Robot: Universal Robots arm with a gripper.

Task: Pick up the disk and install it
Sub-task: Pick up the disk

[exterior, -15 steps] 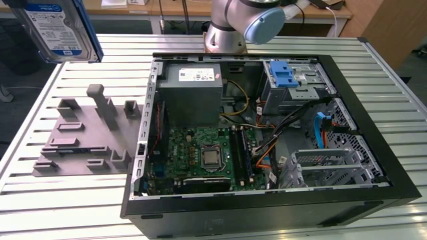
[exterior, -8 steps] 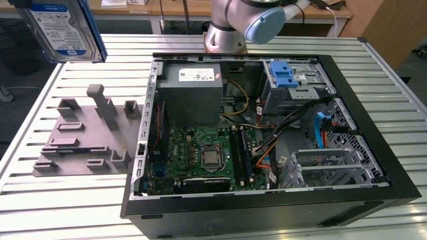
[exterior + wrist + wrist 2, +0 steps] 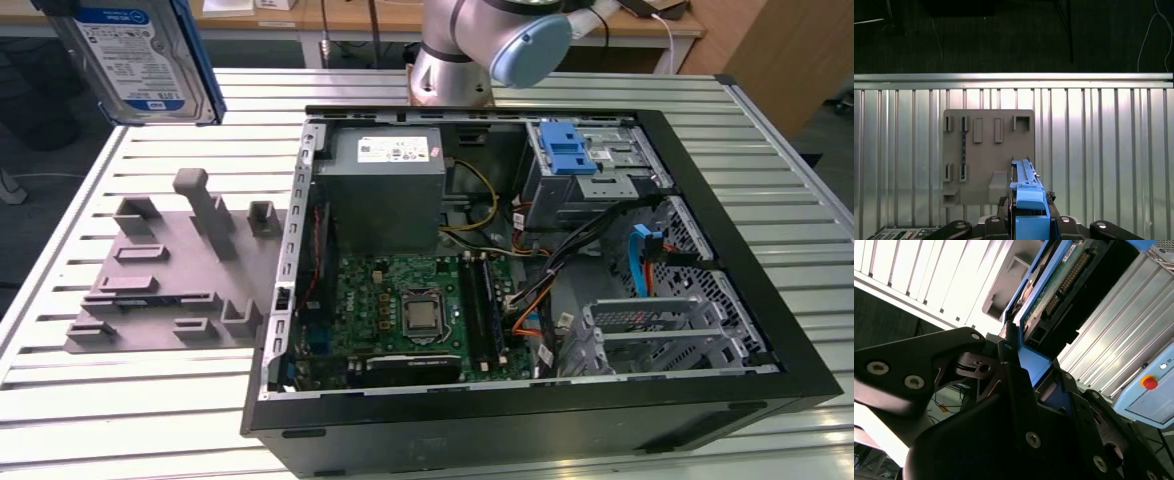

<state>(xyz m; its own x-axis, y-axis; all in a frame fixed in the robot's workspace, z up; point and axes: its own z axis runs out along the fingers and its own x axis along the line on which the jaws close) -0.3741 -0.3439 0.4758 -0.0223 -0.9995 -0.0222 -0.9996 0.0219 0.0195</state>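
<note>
Black fingers (image 3: 1015,385) clamp the disk (image 3: 1054,290) between them.

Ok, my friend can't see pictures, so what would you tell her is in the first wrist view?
The gripper holds the disk, a drive in a blue frame seen edge-on. Below it lies a grey holder plate with slots and raised blocks. The plate rests on a silver slatted table, with dark floor beyond the table's far edge.
</note>
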